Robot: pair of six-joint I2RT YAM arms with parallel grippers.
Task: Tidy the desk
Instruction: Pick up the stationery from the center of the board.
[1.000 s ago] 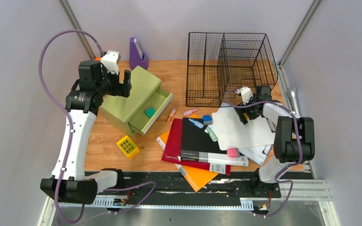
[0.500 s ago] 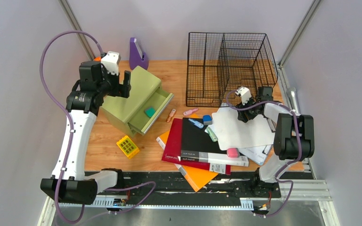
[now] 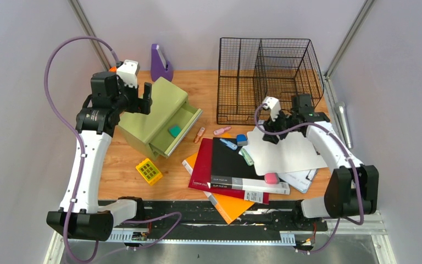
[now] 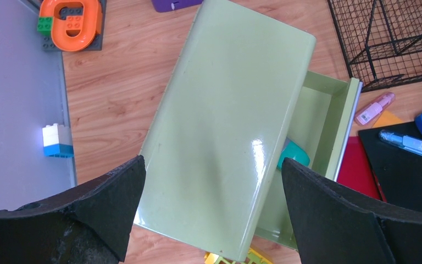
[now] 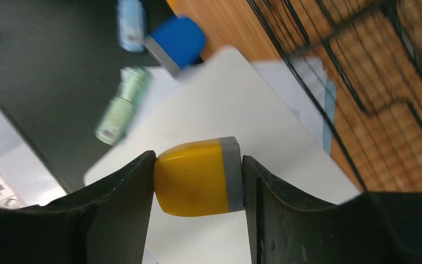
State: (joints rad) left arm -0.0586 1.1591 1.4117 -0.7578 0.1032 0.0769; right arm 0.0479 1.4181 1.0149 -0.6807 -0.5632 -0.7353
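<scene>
**Right gripper holding yellow block: drop and snag risk**

My right gripper (image 5: 199, 158) is clamped on a small yellow rounded block with a grey end band (image 5: 192, 184). It is held above the white flat sheet (image 3: 286, 151), just on the near side of the black wire basket (image 3: 269, 71). My left gripper (image 4: 211, 165) is spread wide with nothing in it, hovering over the pale green metal drawer box (image 3: 154, 113), whose drawer is pulled out. The light-brown wood-grain desk (image 3: 203, 88) spans the whole workspace under both arms, with the clutter piled centre and right.

Risks as I judge them:
- The pads pinch only the block's two ends, and one end is rounded. A fast swing could pop it out into the stacked black and red folders (image 3: 231, 165).
- The wrist sits close to the basket's near wall, so a careless lift could catch the wire and shove the basket.
- If I head left to the drawer, the left arm is parked over that box and the arms could clash.
</scene>
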